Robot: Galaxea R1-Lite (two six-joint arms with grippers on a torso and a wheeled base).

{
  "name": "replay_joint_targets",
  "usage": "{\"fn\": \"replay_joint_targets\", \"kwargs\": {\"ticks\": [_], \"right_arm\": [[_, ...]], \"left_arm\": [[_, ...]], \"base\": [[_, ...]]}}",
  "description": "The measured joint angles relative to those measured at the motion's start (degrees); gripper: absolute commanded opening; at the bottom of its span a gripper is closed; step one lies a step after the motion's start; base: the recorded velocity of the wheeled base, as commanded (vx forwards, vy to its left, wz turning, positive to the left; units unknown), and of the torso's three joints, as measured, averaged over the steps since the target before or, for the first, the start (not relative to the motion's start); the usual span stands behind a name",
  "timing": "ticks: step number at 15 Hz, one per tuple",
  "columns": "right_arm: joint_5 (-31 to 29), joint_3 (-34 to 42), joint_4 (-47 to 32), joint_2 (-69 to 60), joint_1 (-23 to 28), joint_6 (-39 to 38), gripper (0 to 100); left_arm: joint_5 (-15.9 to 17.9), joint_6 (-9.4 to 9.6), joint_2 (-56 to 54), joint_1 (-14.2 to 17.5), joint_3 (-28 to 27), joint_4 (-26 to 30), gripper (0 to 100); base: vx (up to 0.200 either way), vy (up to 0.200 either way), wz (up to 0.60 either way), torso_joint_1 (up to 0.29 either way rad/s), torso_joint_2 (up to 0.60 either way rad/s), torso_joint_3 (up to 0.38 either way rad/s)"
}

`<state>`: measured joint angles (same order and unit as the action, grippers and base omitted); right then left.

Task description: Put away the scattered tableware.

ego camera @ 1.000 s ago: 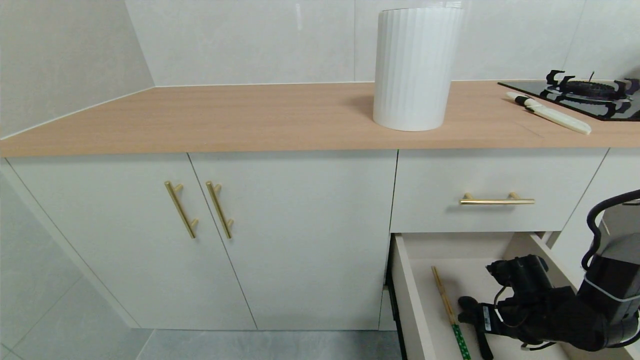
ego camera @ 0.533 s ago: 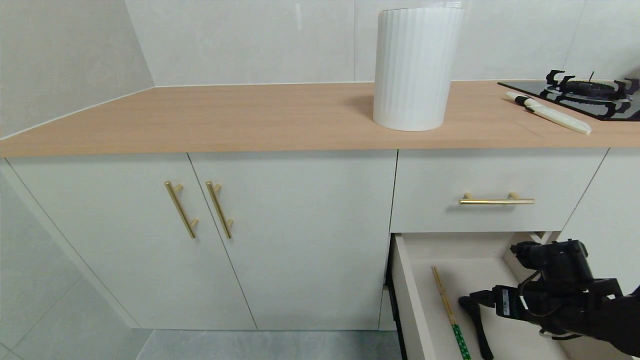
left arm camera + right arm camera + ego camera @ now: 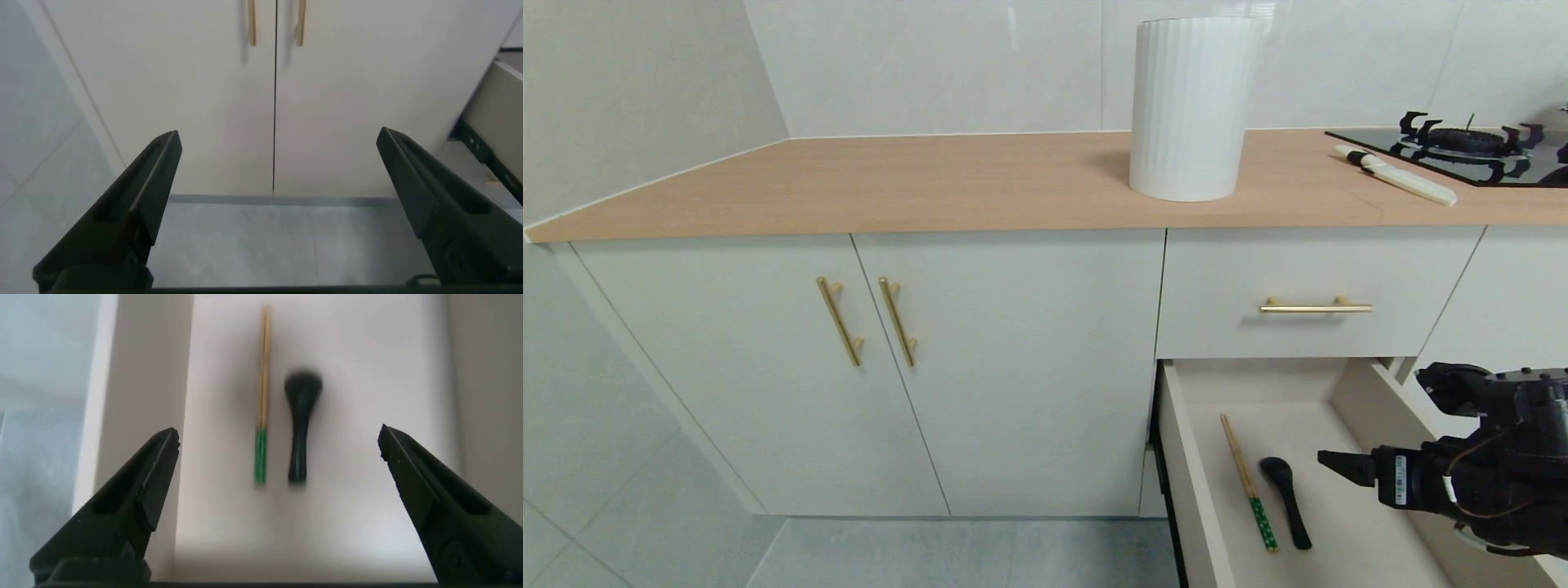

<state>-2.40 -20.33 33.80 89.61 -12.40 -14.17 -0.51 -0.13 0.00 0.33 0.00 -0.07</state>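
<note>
Right gripper: I saw it above the open drawer, fingers spread wide, holding nothing.
Left gripper: fingers also spread, facing the cabinet doors.
Tableware: chopsticks and black spoon lay side by side inside the drawer.

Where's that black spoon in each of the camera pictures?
Head view: the black spoon lies in the open drawer, lower right, beside the chopsticks.
Right wrist view: near the middle, seen from above, chopsticks alongside.
Left wrist view: faces the cupboard doors instead.
Shared landmark: the green-tipped chopsticks.
</note>
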Motion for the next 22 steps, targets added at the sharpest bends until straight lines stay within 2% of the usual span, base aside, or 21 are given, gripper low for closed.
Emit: {"fn": "replay_joint_targets", "kwargs": {"ticks": [10, 16, 22], "right_arm": [[-0.05, -0.74, -10.87, -7.06, -4.49, 1.94, 100], [-0.55, -3.45, -23.82, -7.18, -5.85, 4.73, 100], [-0.6, -4.94, -23.03, -0.39, -6.03, 4.49, 100]], "left_arm": [[0.02, 0.0, 0.0, 0.0, 0.0, 0.0, 100], [0.0, -0.02, 0.0, -0.02, -0.02, 0.0, 100], [0.0, -0.02, 0.0, 0.0, 0.0, 0.0, 100]], "base": [[-0.2, 0.0, 0.0, 0.0, 0.0, 0.002], [0.0, 0.0, 0.0, 0.0, 0.0, 0.0], [0.0, 0.0, 0.0, 0.0, 0.0, 0.0]]}}
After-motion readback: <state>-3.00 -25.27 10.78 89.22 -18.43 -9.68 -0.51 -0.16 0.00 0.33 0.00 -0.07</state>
